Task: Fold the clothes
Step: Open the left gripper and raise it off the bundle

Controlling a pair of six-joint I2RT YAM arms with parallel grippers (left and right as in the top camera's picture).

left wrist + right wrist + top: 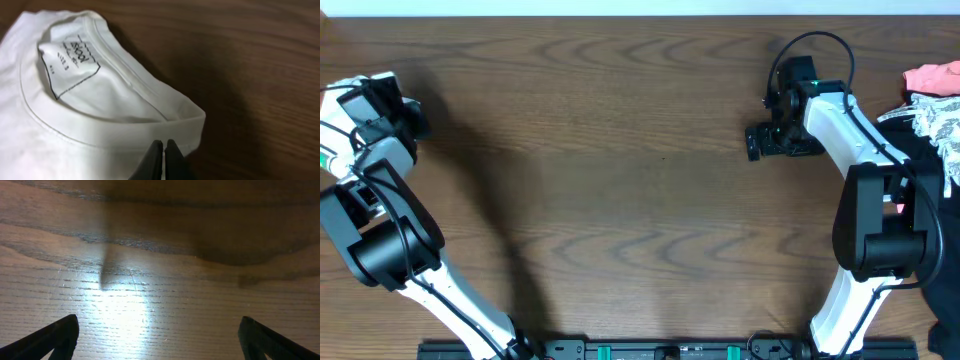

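Though the left gripper (164, 159) is sitting shut at the T-shirt (100, 107) collar, thin cloth could be slipping free. The right gripper (159, 330) is gaping empty.

I have a dark brown wood-grain table (620, 150) across my overhead frame. A white T-shirt of thin soft cloth (75, 125) lies on it, at the left of my left wrist frame.

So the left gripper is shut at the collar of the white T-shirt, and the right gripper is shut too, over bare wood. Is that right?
Not quite. The right gripper is open, not shut: the right wrist view shows its jaws spread wide over the bare wooden table. The left gripper is indeed shut at the collar of the white T-shirt.
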